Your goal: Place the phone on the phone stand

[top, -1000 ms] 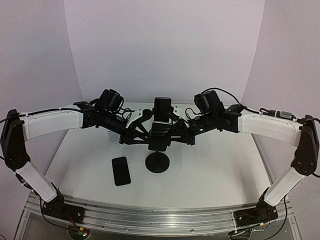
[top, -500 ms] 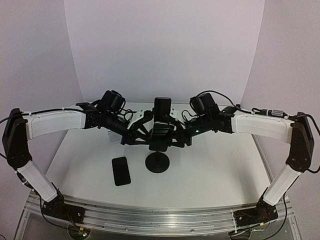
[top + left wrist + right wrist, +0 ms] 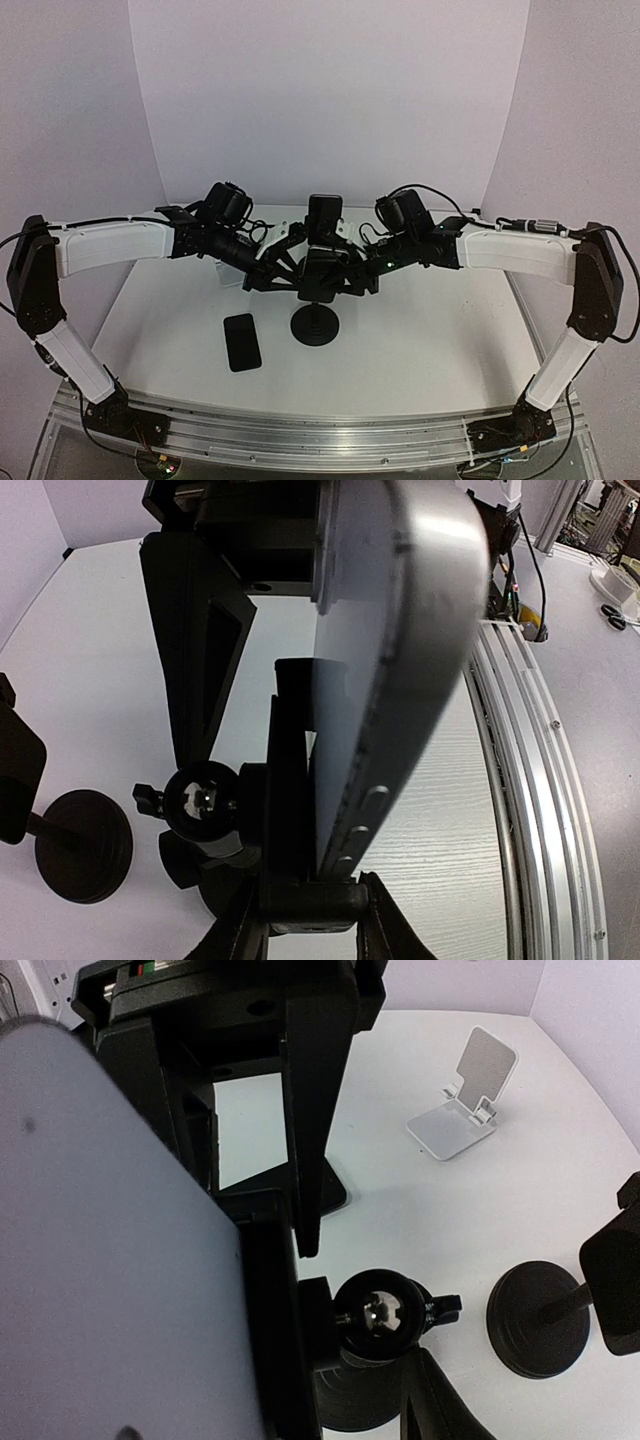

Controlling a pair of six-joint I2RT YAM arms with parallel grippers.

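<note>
A black phone stand (image 3: 314, 325) stands mid-table, its cradle (image 3: 290, 780) on a ball joint (image 3: 380, 1315). A grey-edged phone (image 3: 400, 650) stands upright in the cradle, and its top shows in the top view (image 3: 323, 213). My left gripper (image 3: 312, 935) is shut on the cradle's lower lip, under the phone. My right gripper (image 3: 352, 275) straddles the stand from the other side with its jaws wide apart. One of its fingers (image 3: 432, 1400) shows beside the stand's neck and the other is hidden behind the phone.
A second black phone (image 3: 241, 341) lies flat on the table (image 3: 420, 340), front left of the stand. A white folding stand (image 3: 462, 1100) sits behind the left arm. Another black round-based stand (image 3: 540, 1320) is just beyond. The metal rail (image 3: 520, 810) runs along the near edge.
My right arm has moved left, closer around the stand. The left arm, the stand and the phone have hardly moved.
</note>
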